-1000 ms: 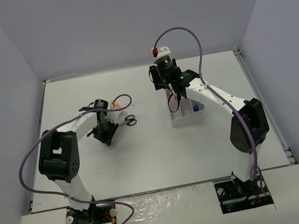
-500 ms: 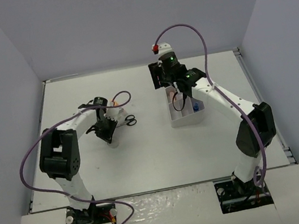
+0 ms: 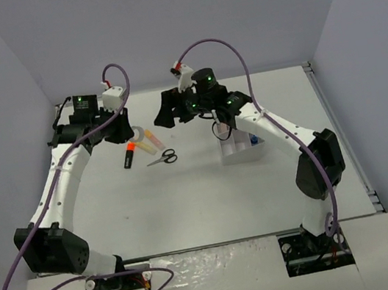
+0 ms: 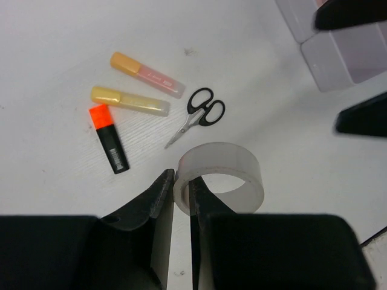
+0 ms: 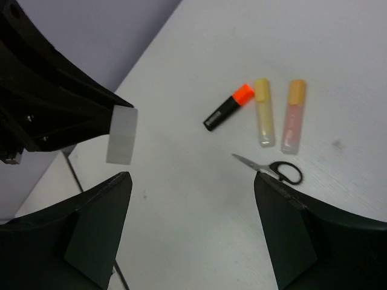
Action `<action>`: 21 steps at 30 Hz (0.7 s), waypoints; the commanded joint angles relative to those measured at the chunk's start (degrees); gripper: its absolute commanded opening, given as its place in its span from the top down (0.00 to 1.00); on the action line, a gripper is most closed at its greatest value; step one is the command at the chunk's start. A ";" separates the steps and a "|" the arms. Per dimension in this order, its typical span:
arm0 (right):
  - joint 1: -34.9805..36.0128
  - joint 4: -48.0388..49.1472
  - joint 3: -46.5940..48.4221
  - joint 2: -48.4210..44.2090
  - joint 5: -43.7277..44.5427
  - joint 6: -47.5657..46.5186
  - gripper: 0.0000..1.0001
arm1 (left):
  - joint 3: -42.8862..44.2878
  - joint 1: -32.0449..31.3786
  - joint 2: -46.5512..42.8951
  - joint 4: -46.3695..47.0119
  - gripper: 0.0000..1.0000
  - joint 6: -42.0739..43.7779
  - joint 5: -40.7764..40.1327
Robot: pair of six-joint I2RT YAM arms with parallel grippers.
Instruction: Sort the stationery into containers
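The tape ring (image 4: 221, 178) is being held clear of the table (image 4: 54, 48) by the left gripper (image 4: 181, 181), whose jaws are pinched on the ring's wall. The right gripper (image 5: 192, 181) is being held wide open near the ring, with nothing between its fingers. Below, the orange highlighter (image 4: 109, 138), yellow highlighter (image 4: 129, 100), pink highlighter (image 4: 147, 74) and scissors (image 4: 199, 115) are lying together, well apart from the tray (image 3: 241, 156).

Two white arms (image 3: 59, 186) here, chunky black joints (image 3: 320, 161), purple cables (image 3: 217, 39) looping, green lights (image 3: 207, 79) glowing; left pincer (image 4: 181, 178) and right pincer (image 5: 191, 176) both matte black.
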 commanded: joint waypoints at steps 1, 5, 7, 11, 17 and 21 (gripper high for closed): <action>4.08 16.42 2.31 2.31 -8.18 10.94 0.20 | 1.71 -0.26 0.11 -0.49 1.00 -3.16 2.80; 4.65 21.39 1.47 5.39 -9.41 15.76 0.21 | 2.05 -0.26 -0.35 -0.50 1.00 -3.40 3.46; 4.78 25.43 0.11 5.98 -10.71 18.23 0.23 | 1.99 -0.18 -0.49 -0.32 1.00 -3.41 3.32; 5.54 25.89 -0.14 7.42 -11.48 18.84 0.28 | 1.74 -0.18 -0.49 0.11 1.00 -3.91 3.39; 5.28 25.42 -0.66 8.32 -10.21 18.67 0.53 | 1.63 -0.17 -0.49 0.11 1.00 -3.92 3.85; 5.21 26.06 -0.33 8.56 -10.86 19.30 0.72 | 1.14 -0.25 -0.57 0.11 1.00 -3.92 3.78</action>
